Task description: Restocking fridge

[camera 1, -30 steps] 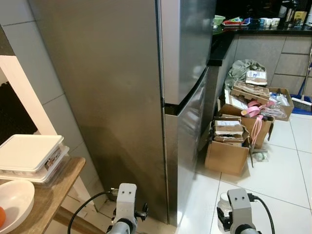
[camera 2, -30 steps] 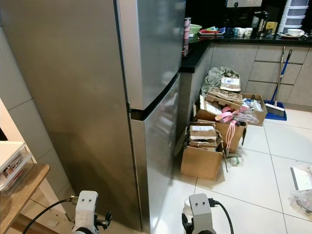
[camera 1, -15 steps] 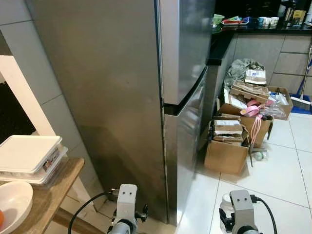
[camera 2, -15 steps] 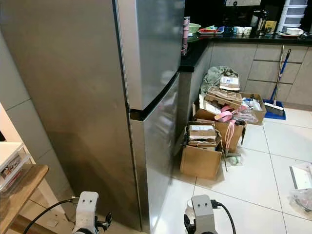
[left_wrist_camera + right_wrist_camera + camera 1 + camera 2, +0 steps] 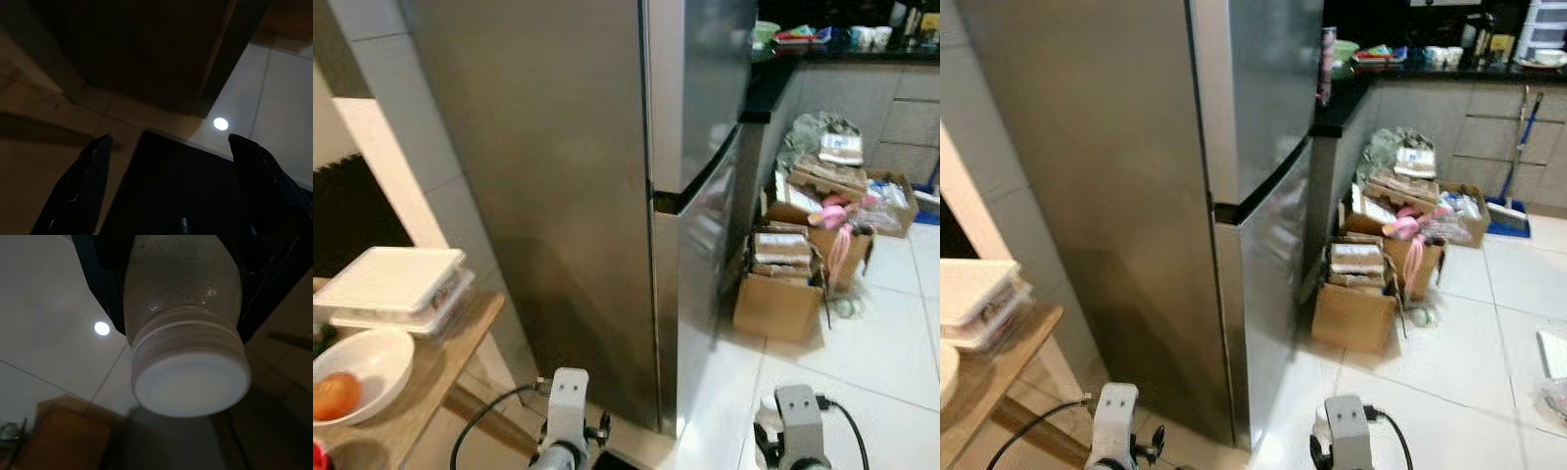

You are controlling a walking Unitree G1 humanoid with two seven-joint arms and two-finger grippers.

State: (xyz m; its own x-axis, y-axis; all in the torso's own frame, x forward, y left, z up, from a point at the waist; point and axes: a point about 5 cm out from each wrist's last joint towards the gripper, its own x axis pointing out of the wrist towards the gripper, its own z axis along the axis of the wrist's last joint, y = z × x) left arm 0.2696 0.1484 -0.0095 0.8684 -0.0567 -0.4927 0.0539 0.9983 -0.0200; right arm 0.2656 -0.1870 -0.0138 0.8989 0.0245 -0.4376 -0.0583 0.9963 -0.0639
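- Kitchen floor of pale tiles (image 5: 862, 362) filled the lower right of the head views, with a tall steel fridge (image 5: 607, 196) taking up the centre and upper left, both of its doors shut.
- Beyond the fridge, at the right of the frame, stood a heap of cardboard boxes (image 5: 783, 294) below a dark counter (image 5: 1410, 69) set with dishes.
- At the lower left of the left eye view, a wooden table (image 5: 431, 377) bore a white lidded container (image 5: 396, 289) and a white bowl (image 5: 362, 362) with an orange fruit (image 5: 335, 394) in it.
- The right gripper (image 5: 186, 289), low at the bottom right of the head views, was clamped on a frosted jar (image 5: 183, 313) with a white screw cap (image 5: 190, 382); the jar hung cap-up over the tiles.
- The left gripper (image 5: 168, 161), low at the bottom left of centre, had its fingers (image 5: 83, 186) spread wide and held nothing, with dim floor beneath.
- As a judgement, the task was at an early stage: the jar was in hand, but the fridge had yet to be opened and nothing showed as put inside.
- What was left, it seemed, was getting to the front of the fridge, pulling a door open with the free left gripper, and setting the jar on a shelf.
- Against the earlier frames, the whole scene had slid rightward and was blurred, so the camera had turned left; more of the table came into view, bowl and fruit included. The things themselves showed no move.
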